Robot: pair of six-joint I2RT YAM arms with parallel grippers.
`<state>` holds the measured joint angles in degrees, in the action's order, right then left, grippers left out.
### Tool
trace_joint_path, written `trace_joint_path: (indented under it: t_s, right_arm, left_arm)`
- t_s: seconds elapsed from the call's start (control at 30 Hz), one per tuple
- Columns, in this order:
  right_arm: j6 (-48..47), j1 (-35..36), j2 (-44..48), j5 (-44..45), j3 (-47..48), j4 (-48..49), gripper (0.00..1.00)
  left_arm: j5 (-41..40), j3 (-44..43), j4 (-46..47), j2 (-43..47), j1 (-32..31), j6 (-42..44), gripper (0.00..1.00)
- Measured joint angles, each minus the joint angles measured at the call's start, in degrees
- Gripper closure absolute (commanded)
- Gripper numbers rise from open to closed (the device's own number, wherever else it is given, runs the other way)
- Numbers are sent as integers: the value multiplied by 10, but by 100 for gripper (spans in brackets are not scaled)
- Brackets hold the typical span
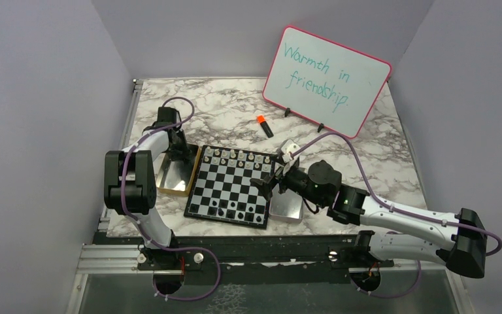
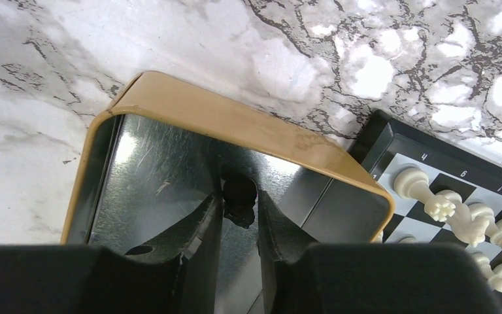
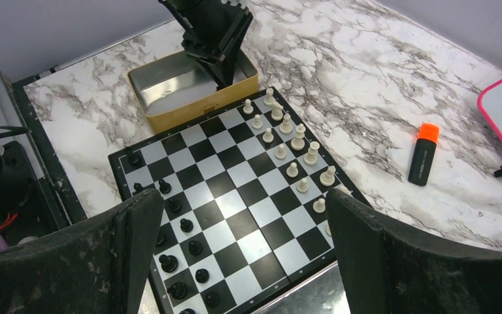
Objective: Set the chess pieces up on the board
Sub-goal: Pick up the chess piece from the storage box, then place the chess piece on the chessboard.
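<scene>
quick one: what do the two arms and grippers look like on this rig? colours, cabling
Both match. The left arm and right arm have white links between chunky black joint housings. A purple cable runs loosely along each arm in open loops. The left gripper and right gripper each have two matte black, wedge-shaped fingers.

One chessboard (image 3: 235,196). On it stand at least thirteen white chess pieces (image 3: 311,153) in two rows along its far edge, and at least ten black chess pieces (image 3: 186,224) along its near edge; some may be hidden. One more black piece (image 2: 238,196) sits in the gold tray (image 2: 235,124). There are two trays, that one and a silver tray (image 1: 287,212). One orange-capped marker (image 3: 423,156). One whiteboard (image 1: 327,78) at the table's (image 1: 222,111) far edge.
</scene>
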<state>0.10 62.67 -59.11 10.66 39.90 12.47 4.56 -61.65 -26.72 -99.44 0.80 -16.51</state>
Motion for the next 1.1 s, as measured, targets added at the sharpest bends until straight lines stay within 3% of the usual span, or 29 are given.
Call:
trace_joint_path:
  t_s: [0.27,0.73,0.83,0.97,1.1]
  right_arm:
    - [10,0,3,0,-2,4,4]
    - [88,0,-6,-2,-4,26,15]
    - [104,0,-13,4,-3,31,23]
    - [124,0,-37,27,5,60,47]
    - [139,0,-89,52,21,113,60]
  left_arm:
    - [-9,0,-3,0,0,7,88]
    - [45,-9,-35,106,0,-34,88]
    - [78,-9,-43,131,3,-52,88]
    - [142,-7,-42,161,7,-87,88]
    - [230,24,-4,196,8,-146,88]
